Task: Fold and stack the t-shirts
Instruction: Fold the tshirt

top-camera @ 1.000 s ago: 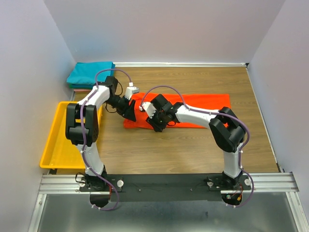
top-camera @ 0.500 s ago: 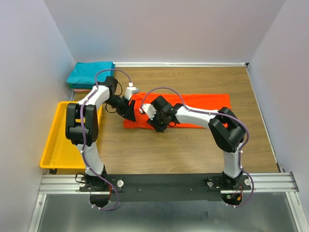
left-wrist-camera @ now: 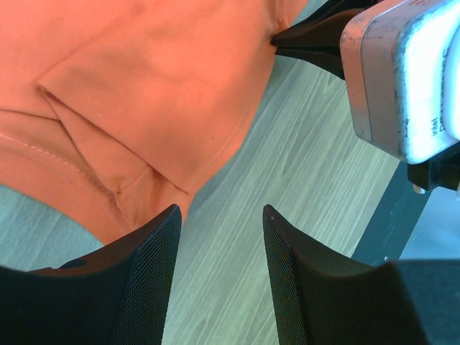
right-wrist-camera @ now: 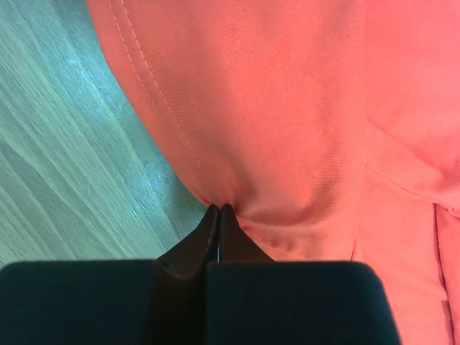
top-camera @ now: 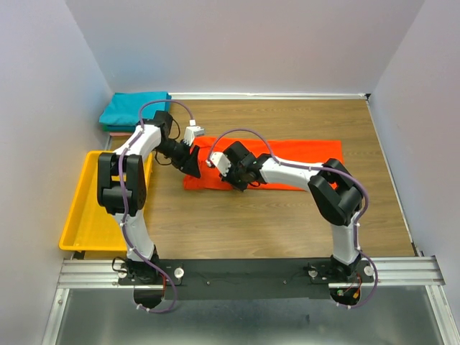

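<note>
Right tool (right-wrist-camera: 218,208) has pinched shut on the orange-red t-shirt (right-wrist-camera: 273,108); left tool (left-wrist-camera: 221,210) gapes empty alongside, yellow tray (top-camera: 83,215) nearby.

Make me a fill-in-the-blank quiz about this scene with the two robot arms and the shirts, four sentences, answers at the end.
1. The right gripper is ___ on an edge of the bright orange-red cloth t-shirt.
2. The left gripper has its jaws ___, gripping nothing.
3. The folded teal cloth t-shirt lies at the far ___ corner of the wooden table.
4. The ___ plastic tray sits beside the left arm.

Missing words: shut; open; left; yellow.
</note>
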You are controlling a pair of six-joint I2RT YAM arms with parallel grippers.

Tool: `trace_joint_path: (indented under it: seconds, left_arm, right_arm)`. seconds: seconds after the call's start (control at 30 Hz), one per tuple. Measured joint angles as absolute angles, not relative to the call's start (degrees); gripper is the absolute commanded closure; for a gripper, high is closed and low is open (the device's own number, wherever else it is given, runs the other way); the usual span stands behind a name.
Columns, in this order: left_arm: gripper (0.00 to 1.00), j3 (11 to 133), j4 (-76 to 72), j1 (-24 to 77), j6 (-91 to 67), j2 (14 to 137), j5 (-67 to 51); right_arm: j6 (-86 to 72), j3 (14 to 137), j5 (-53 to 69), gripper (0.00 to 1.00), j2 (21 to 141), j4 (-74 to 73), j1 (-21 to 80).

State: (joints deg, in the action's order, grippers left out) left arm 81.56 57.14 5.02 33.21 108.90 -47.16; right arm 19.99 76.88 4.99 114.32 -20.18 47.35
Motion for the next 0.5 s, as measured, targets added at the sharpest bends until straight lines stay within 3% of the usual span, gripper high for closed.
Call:
trace_joint_path:
  seconds: [0.5]
  left_arm:
    - [0.44, 81.73, 58.48, 4.12, 37.63, 108.88, -47.33]
  right_arm:
    - [19.55, 81.41, 7.2, 0.99, 110.52, -23.27, 46.85]
